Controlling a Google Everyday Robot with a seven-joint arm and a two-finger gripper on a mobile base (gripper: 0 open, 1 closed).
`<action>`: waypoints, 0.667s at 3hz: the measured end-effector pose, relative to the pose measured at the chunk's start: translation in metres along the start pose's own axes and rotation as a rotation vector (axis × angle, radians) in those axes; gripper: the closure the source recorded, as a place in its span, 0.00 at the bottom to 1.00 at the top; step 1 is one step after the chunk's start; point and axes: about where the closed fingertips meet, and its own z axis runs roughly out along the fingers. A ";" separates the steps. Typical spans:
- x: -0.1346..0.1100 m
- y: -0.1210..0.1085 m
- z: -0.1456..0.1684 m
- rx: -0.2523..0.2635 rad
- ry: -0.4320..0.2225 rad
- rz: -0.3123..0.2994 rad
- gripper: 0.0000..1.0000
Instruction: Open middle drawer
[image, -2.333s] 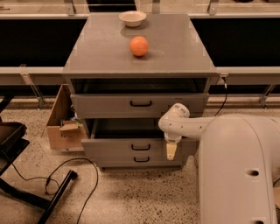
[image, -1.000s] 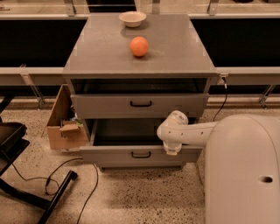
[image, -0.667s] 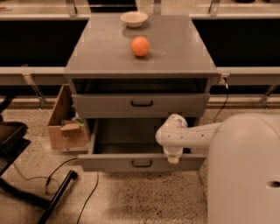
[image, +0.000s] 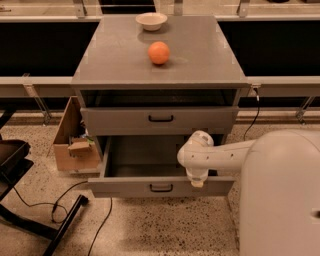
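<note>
Further out than earlier, the middle drawer (image: 125, 188) sets its front rim directly beneath the gripper (image: 198, 183), whose hold cannot be told; keep your pull straight and level.

The plain grey middle drawer (image: 125, 188) has a small black bar handle (image: 161, 188); the cream-white gripper (image: 197, 181) hangs at its front edge. A round orange fruit (image: 158, 52) tops the grey cabinet (image: 205, 55).
</note>
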 end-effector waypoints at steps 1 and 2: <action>0.004 0.006 -0.001 -0.003 0.006 0.005 1.00; 0.012 0.023 -0.009 -0.007 0.015 0.019 1.00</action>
